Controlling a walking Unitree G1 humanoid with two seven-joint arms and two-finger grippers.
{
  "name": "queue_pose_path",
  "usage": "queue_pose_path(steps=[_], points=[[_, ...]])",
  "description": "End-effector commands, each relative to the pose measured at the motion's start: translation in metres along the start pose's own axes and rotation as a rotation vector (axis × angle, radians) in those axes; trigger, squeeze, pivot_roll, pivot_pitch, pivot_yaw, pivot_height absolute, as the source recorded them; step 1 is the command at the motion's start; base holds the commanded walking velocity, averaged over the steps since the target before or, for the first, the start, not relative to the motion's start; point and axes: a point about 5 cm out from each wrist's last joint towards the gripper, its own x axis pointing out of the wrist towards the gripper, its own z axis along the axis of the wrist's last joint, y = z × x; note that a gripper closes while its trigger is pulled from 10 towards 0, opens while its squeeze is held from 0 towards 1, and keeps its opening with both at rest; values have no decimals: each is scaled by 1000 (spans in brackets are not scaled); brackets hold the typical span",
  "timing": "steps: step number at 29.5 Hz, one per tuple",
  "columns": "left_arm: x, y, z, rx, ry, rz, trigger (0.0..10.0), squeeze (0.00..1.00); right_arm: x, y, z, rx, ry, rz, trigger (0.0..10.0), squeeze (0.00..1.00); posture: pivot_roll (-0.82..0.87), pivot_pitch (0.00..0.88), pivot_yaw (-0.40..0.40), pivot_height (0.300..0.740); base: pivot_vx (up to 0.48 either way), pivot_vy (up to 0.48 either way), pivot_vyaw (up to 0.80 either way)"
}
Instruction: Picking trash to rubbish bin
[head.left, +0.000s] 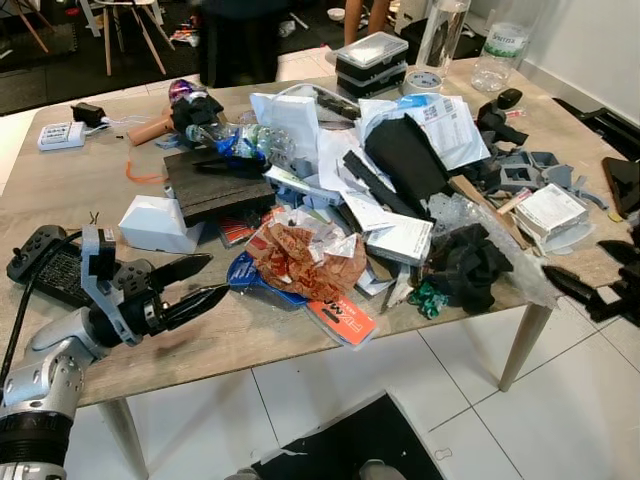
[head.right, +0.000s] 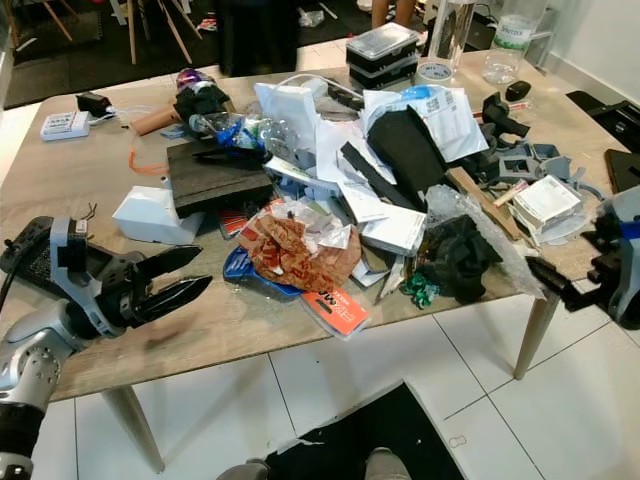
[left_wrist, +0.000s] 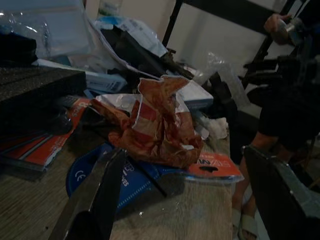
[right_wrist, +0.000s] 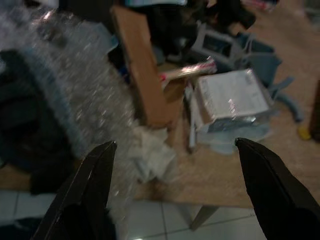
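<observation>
My left gripper (head.left: 205, 279) is hovering low over the near edge of the wooden table (head.left: 60, 190), fingers spread to a moderate gap and gripping nothing. Neither finger is touching any item; the lower fingertip is sitting just short of the blue plastic package (head.left: 245, 272), which is lying directly ahead of the tips. Beyond that package, in line with the fingers, the crumpled red-and-white wrapper (head.left: 305, 258) is resting on top of the blue package and against the white papers (head.left: 398, 238). An orange-and-red card (head.left: 342, 320) is lying ahead of the tips and toward my right, overhanging the table edge. A white box (head.left: 158, 224) is sitting beyond the gripper toward my left, and a black controller (head.left: 38, 253) is lying beside my left wrist.

My right gripper (right_wrist: 172, 150) is hovering at the table's near edge, toward its right end, fingers spread wide and empty. Ahead of its fingertips, clear bubble wrap (right_wrist: 75, 75) is draping over the table edge next to black fabric (head.left: 465, 265). A small white packet (right_wrist: 232, 97) and a brown cardboard strip (right_wrist: 140, 65) are lying farther ahead on the tabletop.
</observation>
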Motion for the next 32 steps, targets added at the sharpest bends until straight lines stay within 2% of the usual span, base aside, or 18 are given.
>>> queue_pose_path(steps=[1, 10, 17, 21, 26, 28, 32], points=[[-3, -2, -2, -8, 8, -2, 10000, 0, 3, 3, -7, 1, 16, 2, 10000, 0, -112, 160, 37, 740, 0, 0, 0], [-5, -2, -1, -2, 8, 3, 10000, 0, 12, 2, -16, -27, 32, -48, 10000, 0, -107, 158, 39, 740, 0, 0, 0], [-7, -1, 2, 9, 17, 7, 10000, 0, 26, 16, -22, 8, 6, -4, 10000, 0, -103, 156, 41, 740, 0, 0, 0], [-8, -1, 2, 8, 27, 9, 10000, 0, 27, 21, -14, 14, -57, 22, 10000, 0, -96, 153, 40, 740, 0, 0, 0], [-10, -2, 1, 3, 31, 6, 10000, 0, 24, 14, 12, -1, -191, -11, 10000, 0, -96, 154, 43, 740, 0, 0, 0], [-10, -2, 0, 0, 32, 3, 10000, 0, 21, 20, 24, -6, -244, 34, 10000, 0, -95, 157, 44, 740, 0, 0, 0], [-9, -3, 0, -2, 32, -1, 10000, 0, 18, 31, 32, 4, -275, 122, 10000, 0, -95, 157, 44, 740, 0, 0, 0]])
